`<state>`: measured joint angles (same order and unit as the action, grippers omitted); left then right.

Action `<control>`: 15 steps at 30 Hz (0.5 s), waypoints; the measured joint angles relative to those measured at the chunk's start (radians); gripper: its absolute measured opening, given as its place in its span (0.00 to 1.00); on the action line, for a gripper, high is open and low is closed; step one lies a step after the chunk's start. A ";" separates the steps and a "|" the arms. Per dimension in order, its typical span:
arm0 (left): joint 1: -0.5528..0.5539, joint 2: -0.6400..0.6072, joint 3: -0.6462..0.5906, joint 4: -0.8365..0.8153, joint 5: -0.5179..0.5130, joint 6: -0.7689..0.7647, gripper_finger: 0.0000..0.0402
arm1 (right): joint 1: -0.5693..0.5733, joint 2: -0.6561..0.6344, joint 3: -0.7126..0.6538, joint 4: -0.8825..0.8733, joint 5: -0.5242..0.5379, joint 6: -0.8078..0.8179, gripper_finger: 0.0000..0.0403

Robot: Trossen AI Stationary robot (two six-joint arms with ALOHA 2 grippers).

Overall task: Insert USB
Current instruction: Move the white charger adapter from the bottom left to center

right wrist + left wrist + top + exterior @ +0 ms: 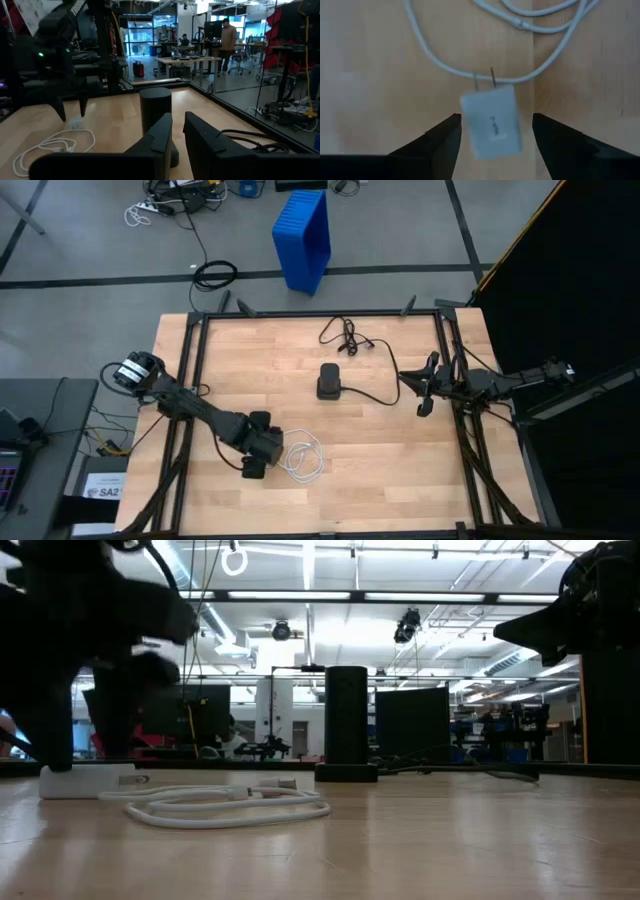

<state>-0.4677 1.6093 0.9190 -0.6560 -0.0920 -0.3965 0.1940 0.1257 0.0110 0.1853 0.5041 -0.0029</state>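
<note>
Left wrist view: the left claw has its two fingers wide apart, and a small white plug block sits between them on the tabletop. Nothing is squeezed. The block's two metal pins point toward the white USB cable.

In the high view the cable lies in loose loops at about 6 o'clock on the tabletop, just at 3 o'clock of the left claw.

I think the best way is to center the block, close slowly, and lift it straight so it does not twist.

The right claw waits at 3 o'clock, closed and empty. The black box stands near the middle.

A blue bin lies on the floor at 12 o'clock; I cannot tell what is inside.
</note>
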 joint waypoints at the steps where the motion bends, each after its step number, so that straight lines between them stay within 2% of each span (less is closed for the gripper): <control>1: 0.006 0.000 -0.014 0.020 0.002 0.000 0.57 | 0.000 0.000 0.000 0.000 0.000 0.000 0.06; 6: 0.025 0.000 -0.064 0.050 -0.001 -0.001 0.53 | 0.000 0.000 0.000 0.000 0.000 0.000 0.06; 11: 0.022 -0.004 -0.086 0.073 -0.030 0.040 0.35 | 0.000 0.000 0.000 0.000 0.000 0.000 0.08; 15: 0.022 -0.003 -0.081 0.074 -0.079 0.067 0.35 | 0.000 0.000 0.000 0.000 0.000 0.000 0.09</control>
<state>-0.4458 1.6064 0.8384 -0.5823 -0.1712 -0.3300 0.1936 0.1257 0.0112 0.1856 0.5041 -0.0029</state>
